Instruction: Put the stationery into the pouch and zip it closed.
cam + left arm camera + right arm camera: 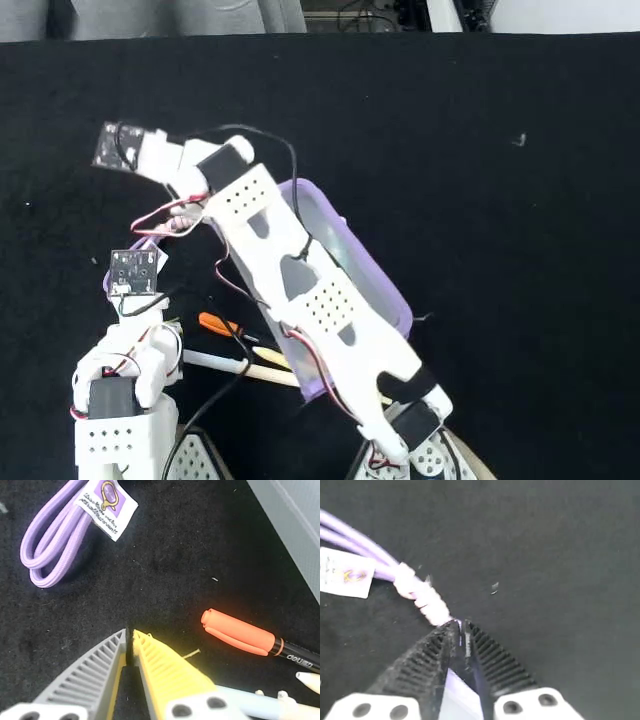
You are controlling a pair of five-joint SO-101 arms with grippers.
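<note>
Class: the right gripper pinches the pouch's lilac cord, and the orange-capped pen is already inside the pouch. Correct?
No. The orange-capped pen lies on the table outside the pouch, per the left wrist view. The right gripper is shut, empty, over the lilac cord.

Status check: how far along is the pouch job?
Done: nothing yet; the orange-capped pen and pale pens lie on the table outside the pouch. In hand: right gripper is shut, empty, over the strap end; left gripper is shut, empty, by the orange-capped pen. Left: load all stationery, zip.
</note>
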